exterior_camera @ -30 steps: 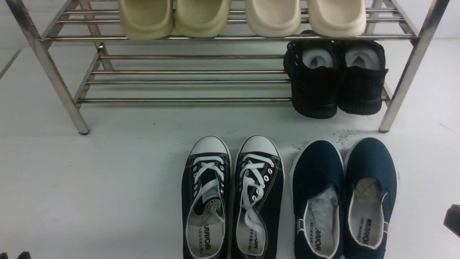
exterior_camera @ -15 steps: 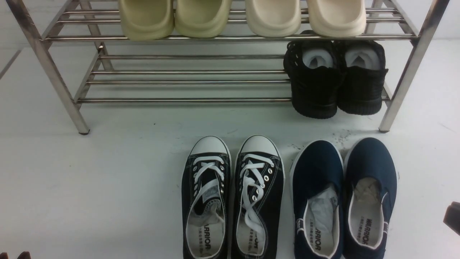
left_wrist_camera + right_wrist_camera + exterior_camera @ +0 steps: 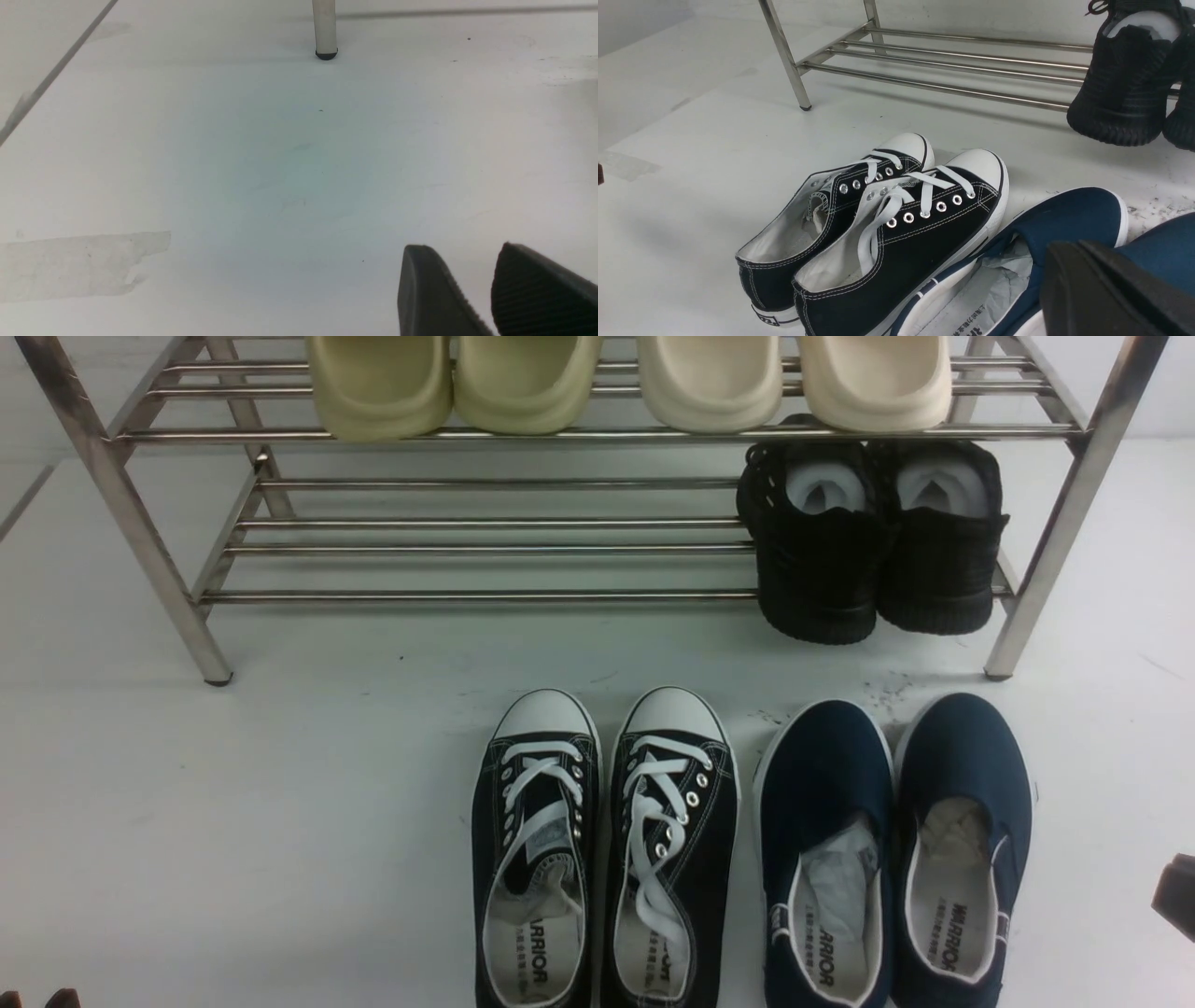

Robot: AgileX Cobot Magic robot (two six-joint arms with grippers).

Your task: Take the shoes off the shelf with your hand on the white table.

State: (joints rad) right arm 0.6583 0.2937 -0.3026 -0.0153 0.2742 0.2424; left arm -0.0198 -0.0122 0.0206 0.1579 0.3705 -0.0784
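Observation:
The two navy slip-on shoes (image 3: 892, 845) stand side by side on the white table (image 3: 280, 803), toes toward the shelf (image 3: 485, 595), a little in front of its right leg. White paper fills the left shoe (image 3: 1064, 219). My right gripper (image 3: 1069, 254) hangs just beside and above the pair with its jaws pressed together on nothing; in the front view only a dark corner of the right gripper (image 3: 1178, 894) shows at the right edge. My left gripper (image 3: 462, 247) is low over bare table, its fingers apart and empty, facing a shelf leg (image 3: 325, 28).
Black lace-up sneakers (image 3: 602, 849) sit on the table left of the navy pair. All-black shoes (image 3: 868, 551) rest on the shelf's lower tier at the right. Several beige slippers (image 3: 625, 383) line the upper tier. A tape patch (image 3: 79, 263) lies near my left gripper.
The right gripper's corner at the front view's right edge has crept slightly upward. The shoes and the left gripper have not moved.

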